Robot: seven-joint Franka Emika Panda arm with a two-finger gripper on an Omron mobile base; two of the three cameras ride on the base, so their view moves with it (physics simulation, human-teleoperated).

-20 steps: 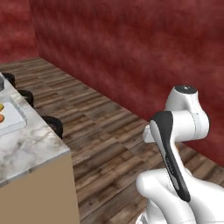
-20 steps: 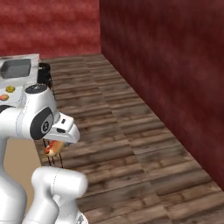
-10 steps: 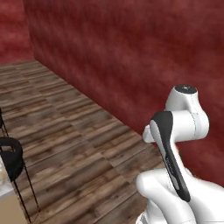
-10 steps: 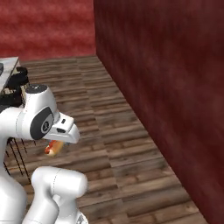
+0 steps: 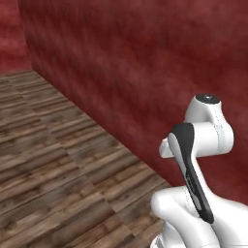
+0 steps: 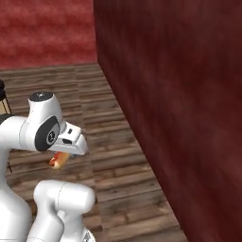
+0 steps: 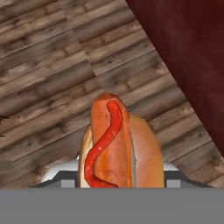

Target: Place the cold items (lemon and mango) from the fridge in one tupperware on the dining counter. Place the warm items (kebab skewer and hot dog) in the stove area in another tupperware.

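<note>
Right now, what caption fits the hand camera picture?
Gripper carrying a hot dog in a tan bun with red sauce over brown wooden plank floor.

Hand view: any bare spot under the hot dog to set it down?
Only floor. Bare wood planks run from the hot dog to the red wall on the right. No counter or tupperware visible. The tool holds the hot dog close by the arm.
</note>
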